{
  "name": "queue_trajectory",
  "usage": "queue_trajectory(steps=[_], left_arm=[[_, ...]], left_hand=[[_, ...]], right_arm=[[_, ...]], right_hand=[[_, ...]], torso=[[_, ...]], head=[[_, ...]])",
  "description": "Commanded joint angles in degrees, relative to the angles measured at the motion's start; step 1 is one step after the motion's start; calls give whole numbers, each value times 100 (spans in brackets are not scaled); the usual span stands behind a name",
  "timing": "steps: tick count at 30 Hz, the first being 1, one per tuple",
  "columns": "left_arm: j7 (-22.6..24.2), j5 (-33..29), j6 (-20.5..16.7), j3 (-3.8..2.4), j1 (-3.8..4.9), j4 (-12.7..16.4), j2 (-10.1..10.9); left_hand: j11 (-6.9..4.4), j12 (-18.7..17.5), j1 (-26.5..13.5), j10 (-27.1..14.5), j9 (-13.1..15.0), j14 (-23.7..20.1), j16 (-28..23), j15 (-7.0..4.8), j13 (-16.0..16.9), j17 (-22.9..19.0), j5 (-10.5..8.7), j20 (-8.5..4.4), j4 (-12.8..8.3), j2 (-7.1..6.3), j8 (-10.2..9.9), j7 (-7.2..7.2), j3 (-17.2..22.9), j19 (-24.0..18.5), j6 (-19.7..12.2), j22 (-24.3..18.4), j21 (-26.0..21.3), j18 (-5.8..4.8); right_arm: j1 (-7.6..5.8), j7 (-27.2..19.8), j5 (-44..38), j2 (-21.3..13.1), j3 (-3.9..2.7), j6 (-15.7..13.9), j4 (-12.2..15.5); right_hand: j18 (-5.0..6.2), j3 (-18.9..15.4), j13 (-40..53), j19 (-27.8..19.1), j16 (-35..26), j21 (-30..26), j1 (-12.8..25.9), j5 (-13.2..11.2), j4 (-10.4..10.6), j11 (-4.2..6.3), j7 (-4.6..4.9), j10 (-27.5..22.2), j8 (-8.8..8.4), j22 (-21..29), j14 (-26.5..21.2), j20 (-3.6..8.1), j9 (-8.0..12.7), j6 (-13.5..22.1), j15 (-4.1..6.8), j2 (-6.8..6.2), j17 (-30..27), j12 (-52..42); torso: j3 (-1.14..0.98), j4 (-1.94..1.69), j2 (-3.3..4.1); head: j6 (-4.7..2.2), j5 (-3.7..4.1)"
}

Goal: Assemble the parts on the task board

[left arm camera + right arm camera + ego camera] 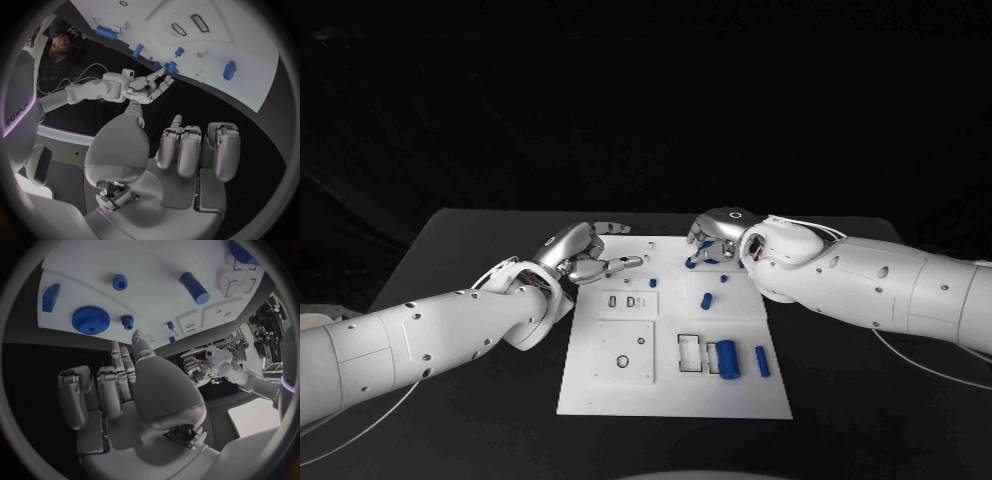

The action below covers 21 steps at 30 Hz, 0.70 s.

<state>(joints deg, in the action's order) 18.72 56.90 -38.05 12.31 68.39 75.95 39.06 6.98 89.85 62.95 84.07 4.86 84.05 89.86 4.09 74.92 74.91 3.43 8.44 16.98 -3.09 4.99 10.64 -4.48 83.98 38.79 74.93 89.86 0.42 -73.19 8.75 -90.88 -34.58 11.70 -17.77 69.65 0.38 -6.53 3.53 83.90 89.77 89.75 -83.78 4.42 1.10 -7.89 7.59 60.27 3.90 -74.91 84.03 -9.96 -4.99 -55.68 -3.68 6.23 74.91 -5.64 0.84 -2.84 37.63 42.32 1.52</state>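
The white task board (672,385) lies in the middle of the black table. On it are a large blue cylinder (727,358), a thinner blue pin (762,361), a short blue peg (707,299) and a tiny blue piece (653,283). My left hand (589,255) hovers at the board's far left corner, fingers apart and empty (187,155). Over the far edge my right hand (718,235) hangs empty with its fingers stretched out (125,390). A blue gear (90,320) and a small gear (127,321) lie just ahead of its fingertips.
Near the gears lie a blue block (51,296), a blue peg (120,282) and a blue cylinder (194,288). Raised white fixtures with slots (629,300) and a square plate (625,350) stand on the board's left half. Black table (473,250) surrounds the board.
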Motion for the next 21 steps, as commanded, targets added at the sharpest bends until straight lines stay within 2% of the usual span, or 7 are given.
queue_trajectory(steps=[1,7,13,18,21], left_arm=[[51,26,-34,-6,9,15,-3],[54,26,-44,-6,9,30,14],[134,19,-60,-6,9,21,22],[173,16,-74,-6,9,23,28],[220,15,-105,-6,10,29,36]], left_hand=[[41,15,-11,593,3,595,14,38,1508,1509,-20,33,-12,57,-22,57,-20,602,59,1507,14,-42],[52,15,-10,593,17,595,14,53,1508,1509,-22,52,-12,73,-6,64,-19,602,180,1507,14,-42],[59,15,6,593,15,595,14,63,1508,1509,-22,66,-17,90,-11,70,-15,602,182,1507,14,-42],[63,15,23,593,21,595,14,70,1508,1509,-22,76,-19,104,-8,72,-11,602,233,1507,14,-42],[66,15,38,593,33,595,14,76,1508,1509,-24,90,-19,121,7,71,-11,602,333,1507,14,-42]], right_arm=[[6,147,-241,13,-5,201,-4],[8,217,-251,49,-6,339,-13],[25,271,-255,122,-7,473,-64],[52,313,-256,181,-7,537,-128],[59,325,-256,222,-7,594,-175]], right_hand=[[-38,64,8,610,23,25,29,-32,1,26,9,116,28,-1509,597,-28,9,-86,-20,11,1509,31],[-38,109,4,610,23,25,27,-30,-1,62,20,195,39,-1509,597,-8,12,-179,6,25,1509,56],[-38,153,-1,610,23,25,13,-39,-9,116,28,199,28,-1509,597,25,22,-220,49,39,1509,106],[-38,176,-1,610,23,25,5,-44,-12,139,40,203,16,-1509,597,45,31,-223,72,48,1509,129],[-38,189,-1,610,23,25,-6,-45,-19,149,41,208,9,-1509,597,56,35,-224,82,49,1509,139]], torso=[[3,-9,-4],[3,4,-12],[2,-1,-15],[4,-4,-11],[5,0,-13]], head=[[4,-5],[55,-27],[85,3],[73,37],[101,41]])
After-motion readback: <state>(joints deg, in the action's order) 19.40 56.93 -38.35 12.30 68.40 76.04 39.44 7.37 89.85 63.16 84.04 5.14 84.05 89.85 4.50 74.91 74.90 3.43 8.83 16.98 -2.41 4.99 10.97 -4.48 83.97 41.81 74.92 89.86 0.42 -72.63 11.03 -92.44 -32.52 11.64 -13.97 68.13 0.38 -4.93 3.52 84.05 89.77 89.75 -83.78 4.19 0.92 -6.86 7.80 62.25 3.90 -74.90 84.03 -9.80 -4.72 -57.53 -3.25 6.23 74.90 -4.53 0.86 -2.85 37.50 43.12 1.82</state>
